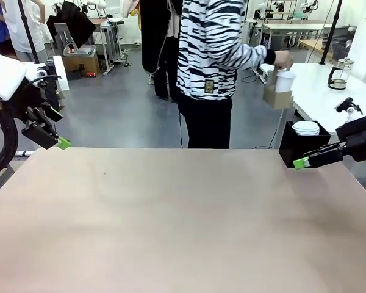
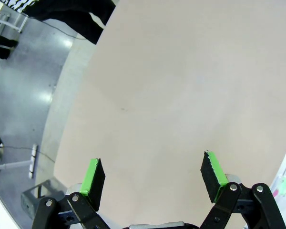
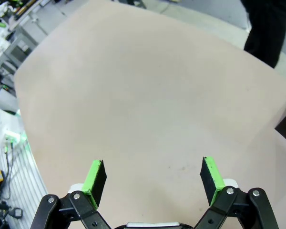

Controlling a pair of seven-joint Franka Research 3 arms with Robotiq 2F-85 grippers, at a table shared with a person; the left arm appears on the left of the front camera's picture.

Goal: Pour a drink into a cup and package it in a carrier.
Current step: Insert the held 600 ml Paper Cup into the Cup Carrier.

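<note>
The bare table (image 1: pixel 171 220) lies between both wide open grippers, while the cup (image 1: pixel 285 80) and carrier (image 1: pixel 276 97) in the person's hand (image 1: pixel 282 59) are beyond the right gripper (image 1: pixel 301 163), the nearer one.

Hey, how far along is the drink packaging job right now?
Looks nearly finished: the person's hand holds the lidded cup seated in the carrier beside the white side table, where the jug stands. Whether the cup holds drink I can't tell. Nothing is in hand for the robot: left pincer and right pincer are open above the table.
</note>
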